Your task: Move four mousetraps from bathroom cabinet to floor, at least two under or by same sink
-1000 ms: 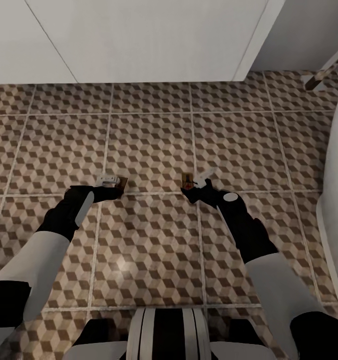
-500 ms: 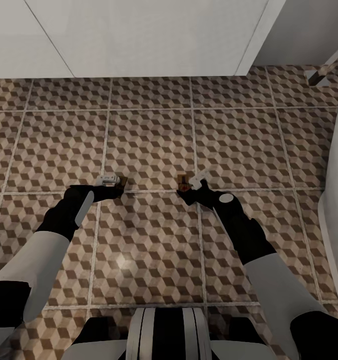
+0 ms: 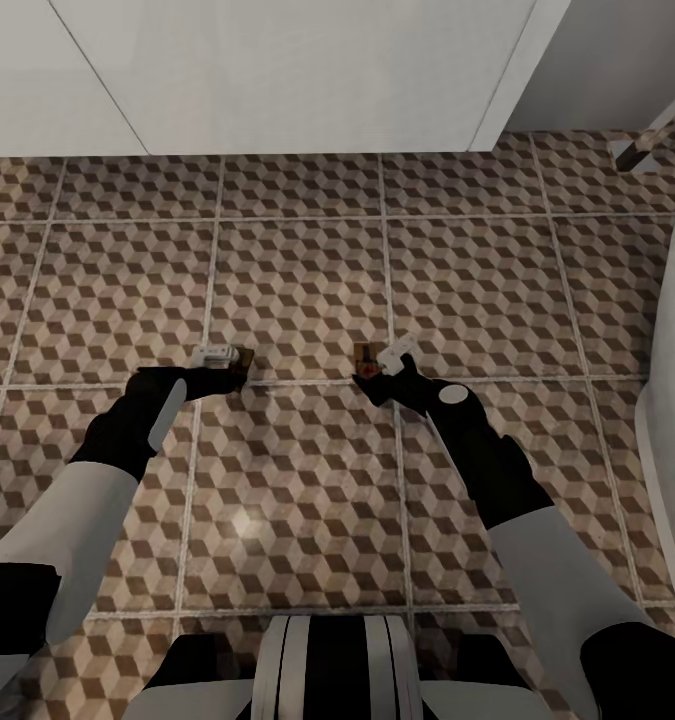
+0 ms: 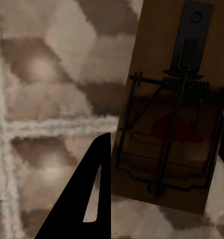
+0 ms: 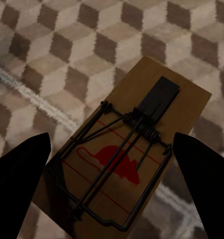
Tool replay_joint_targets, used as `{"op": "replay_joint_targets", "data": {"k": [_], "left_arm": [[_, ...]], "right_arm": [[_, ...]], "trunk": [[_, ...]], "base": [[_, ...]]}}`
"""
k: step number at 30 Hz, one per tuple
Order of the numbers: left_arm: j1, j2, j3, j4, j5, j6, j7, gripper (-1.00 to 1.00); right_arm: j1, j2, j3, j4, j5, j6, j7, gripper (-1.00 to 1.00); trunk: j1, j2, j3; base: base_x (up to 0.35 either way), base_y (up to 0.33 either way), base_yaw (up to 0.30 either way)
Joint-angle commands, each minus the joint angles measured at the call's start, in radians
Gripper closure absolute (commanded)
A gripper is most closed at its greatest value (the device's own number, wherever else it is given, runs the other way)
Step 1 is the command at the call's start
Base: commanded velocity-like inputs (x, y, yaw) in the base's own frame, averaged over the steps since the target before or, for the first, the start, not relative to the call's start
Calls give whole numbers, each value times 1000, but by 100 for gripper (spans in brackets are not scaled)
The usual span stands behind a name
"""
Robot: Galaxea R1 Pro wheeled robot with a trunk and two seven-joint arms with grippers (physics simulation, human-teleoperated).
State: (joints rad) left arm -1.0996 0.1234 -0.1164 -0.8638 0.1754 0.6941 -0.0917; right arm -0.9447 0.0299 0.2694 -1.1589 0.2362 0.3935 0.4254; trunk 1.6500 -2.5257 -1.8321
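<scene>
Right claw point(image 3: 382, 362) has not opened compared with one second ago: in the right wrist view both dark fingers stand wide apart, and the mousetrap point(image 5: 123, 158) is held between them above the bathroom floor point(image 3: 297, 290). This arm also moved slightly toward the middle. The left claw point(image 3: 227, 366) has barely moved; its mousetrap point(image 4: 174, 107) sits between the two fingers, and they still hold it. It looks low, close to the tiles.

For the task this means, I judge, that both traps are still held in the claws and neither is delivered yet. Both are over the same tiled surface, but well apart from the white vanity front point(image 3: 277, 80), so "next to the sink" is doubtful.

Open tiles lie all around both claws. The vanity edge is far ahead, and a white curved body point(image 3: 672, 400) stands at the right side, near the right forearm, so that arm should withdraw straight back.
</scene>
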Motion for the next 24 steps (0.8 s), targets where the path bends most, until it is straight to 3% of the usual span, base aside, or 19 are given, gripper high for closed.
{"op": "replay_joint_targets", "data": {"k": [1, 8, 13, 19, 24], "left_arm": [[0, 1, -3, -14, 6, 4, 5, 100], [35, 24, -3, -222, 6, 2, 3, 100], [44, 29, -2, -281, 6, -3, 0, 100], [46, 26, 4, -264, 5, -8, 1, 100], [43, 10, 8, -163, 4, -8, 4, 100]], "right_arm": [[0, 0, -1, -6, 11, 3, 7, 100], [0, -4, -4, -21, 11, 2, 10, 100], [0, -4, -9, -20, 14, 3, 7, 100], [-2, -3, -11, -18, 22, 6, -36, 100], [-26, 3, -12, -8, 70, 13, -77, 100]], "trunk": [[0, 0, -1], [0, 0, -1], [0, 0, -1], [0, 0, -1], [0, 0, -1]], "base": [[0, 0, 0], [0, 0, 0], [0, 0, 0], [0, 0, 0], [0, 0, 0]]}}
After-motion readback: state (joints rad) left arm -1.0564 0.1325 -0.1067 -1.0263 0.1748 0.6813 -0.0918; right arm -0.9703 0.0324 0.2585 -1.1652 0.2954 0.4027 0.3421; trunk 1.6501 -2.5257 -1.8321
